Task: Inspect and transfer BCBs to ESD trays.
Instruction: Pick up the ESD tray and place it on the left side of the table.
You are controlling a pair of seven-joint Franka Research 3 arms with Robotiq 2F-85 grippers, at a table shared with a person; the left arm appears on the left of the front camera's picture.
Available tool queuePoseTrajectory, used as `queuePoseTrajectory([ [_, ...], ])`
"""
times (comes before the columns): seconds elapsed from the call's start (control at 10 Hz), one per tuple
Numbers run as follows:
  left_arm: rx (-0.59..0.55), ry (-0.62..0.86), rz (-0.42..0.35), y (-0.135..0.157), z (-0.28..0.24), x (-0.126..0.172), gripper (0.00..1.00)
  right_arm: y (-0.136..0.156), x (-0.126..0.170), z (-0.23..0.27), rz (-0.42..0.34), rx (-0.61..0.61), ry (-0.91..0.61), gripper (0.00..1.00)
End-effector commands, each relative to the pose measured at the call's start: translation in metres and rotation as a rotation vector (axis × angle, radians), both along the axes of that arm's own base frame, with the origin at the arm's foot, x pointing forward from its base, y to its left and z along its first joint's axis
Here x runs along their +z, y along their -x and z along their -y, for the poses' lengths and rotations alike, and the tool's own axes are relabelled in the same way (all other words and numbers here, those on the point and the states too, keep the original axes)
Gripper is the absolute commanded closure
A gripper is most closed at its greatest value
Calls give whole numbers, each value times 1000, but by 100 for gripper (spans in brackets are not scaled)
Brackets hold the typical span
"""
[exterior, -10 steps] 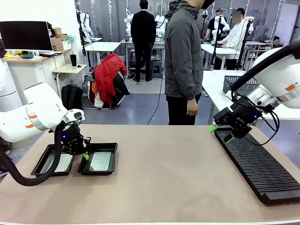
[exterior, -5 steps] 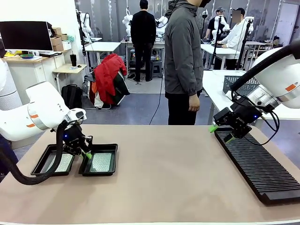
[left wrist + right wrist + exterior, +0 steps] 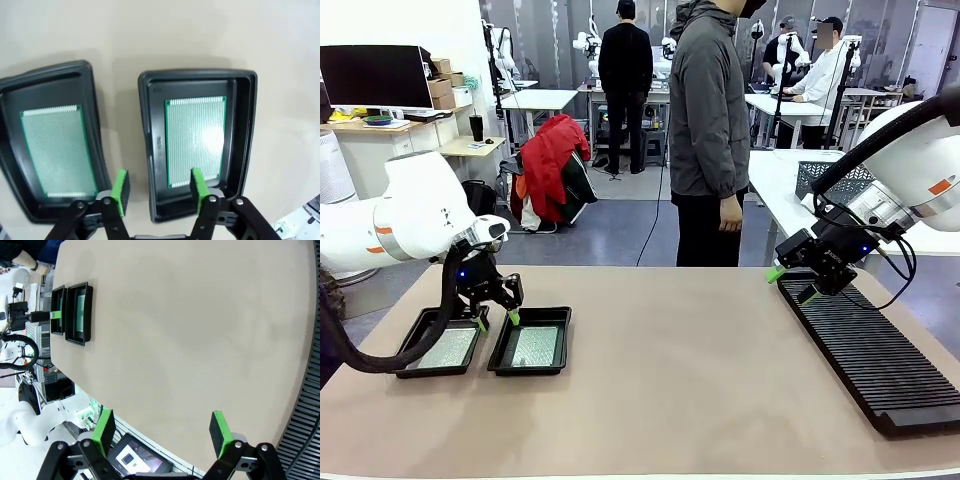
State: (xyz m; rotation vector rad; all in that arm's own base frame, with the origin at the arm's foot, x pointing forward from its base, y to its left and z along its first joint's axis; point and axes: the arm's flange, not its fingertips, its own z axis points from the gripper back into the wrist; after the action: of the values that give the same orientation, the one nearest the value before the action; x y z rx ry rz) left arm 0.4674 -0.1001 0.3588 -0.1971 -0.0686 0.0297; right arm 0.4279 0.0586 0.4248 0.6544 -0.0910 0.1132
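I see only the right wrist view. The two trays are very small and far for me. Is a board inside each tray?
Observer: Yes. In the left wrist view each ESD tray holds one green BCB, lying flat.
Operator: Is the left gripper holding a board?
Observer: No. The left gripper is open and empty above the trays.
Operator: Where is the person?
Observer: The person stands at the far side, hands off the table.

L arm: enters from left, wrist bent down; left gripper (image 3: 496,319) points downward, fingers (image 3: 120,186) spread apart, nothing between.
R arm: enters from right, elbow high; right gripper (image 3: 792,284) angled down-left, fingers (image 3: 220,430) wide apart, empty.
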Motion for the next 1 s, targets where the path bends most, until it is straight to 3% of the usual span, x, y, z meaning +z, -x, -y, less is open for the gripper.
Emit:
queuePoseTrajectory([
  [0.0, -7, -80, -34, 19, 3, 30, 4, -1, 0, -1, 0, -13, 13, 0],
  [0.4, -18, -161, -32, 52, 7, 91, 0, -1, 0, -1, 0, -13, 13, 0],
  [0.9, -8, -152, -21, 66, 10, 145, 0, -1, 0, -1, 0, -13, 13, 0],
])
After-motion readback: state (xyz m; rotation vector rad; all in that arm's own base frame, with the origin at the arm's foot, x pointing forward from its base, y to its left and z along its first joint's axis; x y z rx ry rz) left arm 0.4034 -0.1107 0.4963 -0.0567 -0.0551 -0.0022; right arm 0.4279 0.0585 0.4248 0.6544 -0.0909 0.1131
